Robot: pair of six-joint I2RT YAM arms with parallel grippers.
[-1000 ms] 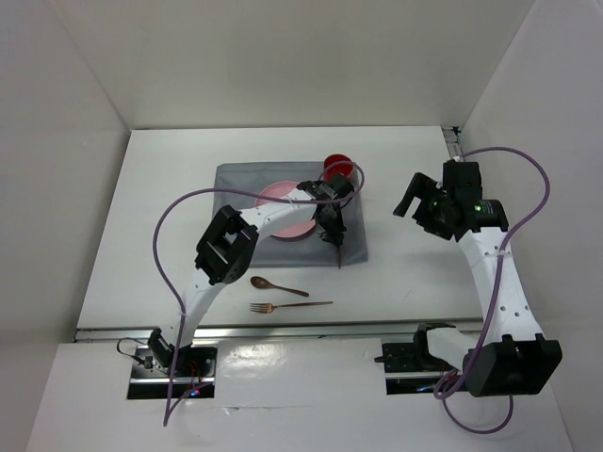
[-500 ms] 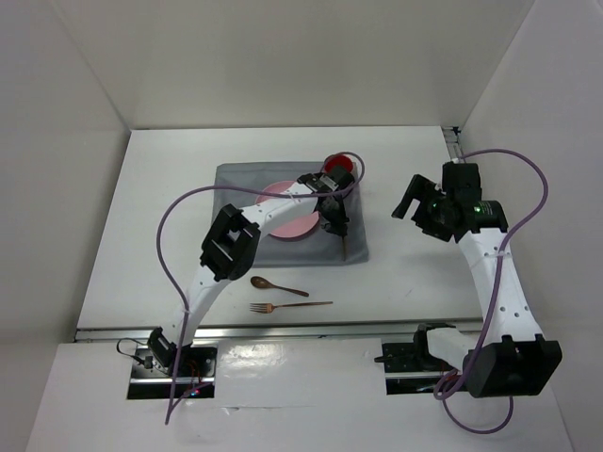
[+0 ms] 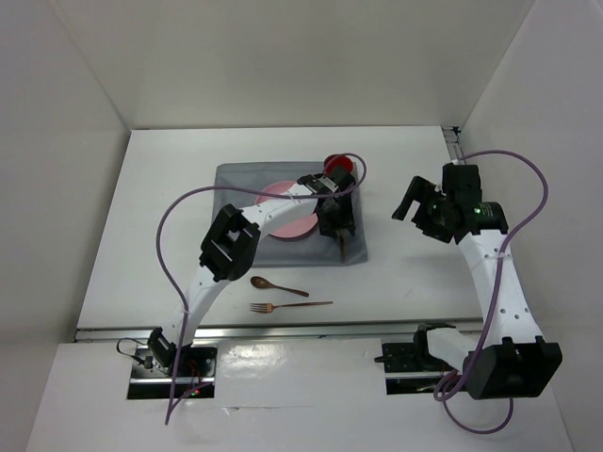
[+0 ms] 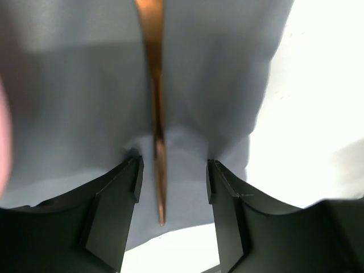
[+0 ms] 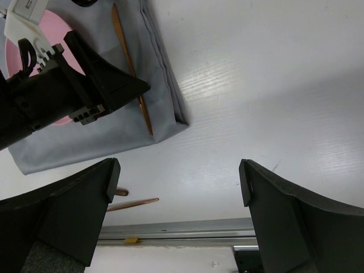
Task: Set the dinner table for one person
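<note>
A copper knife (image 4: 154, 114) lies flat on the right strip of the grey mat (image 4: 74, 102), its handle end near the mat's front edge. My left gripper (image 4: 173, 176) stands open astride it, with a gap on each side and no finger touching it. From above, the left gripper (image 3: 337, 224) sits just right of the pink plate (image 3: 287, 215), and the knife (image 3: 344, 243) pokes out below it. A red cup (image 3: 339, 166) stands at the mat's far right corner. My right gripper (image 3: 415, 202) hovers wide open and empty over the white dinner table (image 3: 424, 273), right of the mat.
A copper spoon (image 3: 278, 286) and a copper fork (image 3: 290, 306) lie on the bare table in front of the mat. The metal rail (image 5: 170, 232) of the table's near edge shows in the right wrist view. White walls enclose the table on three sides.
The left gripper opened, letting the knife go. The right arm has not moved.
</note>
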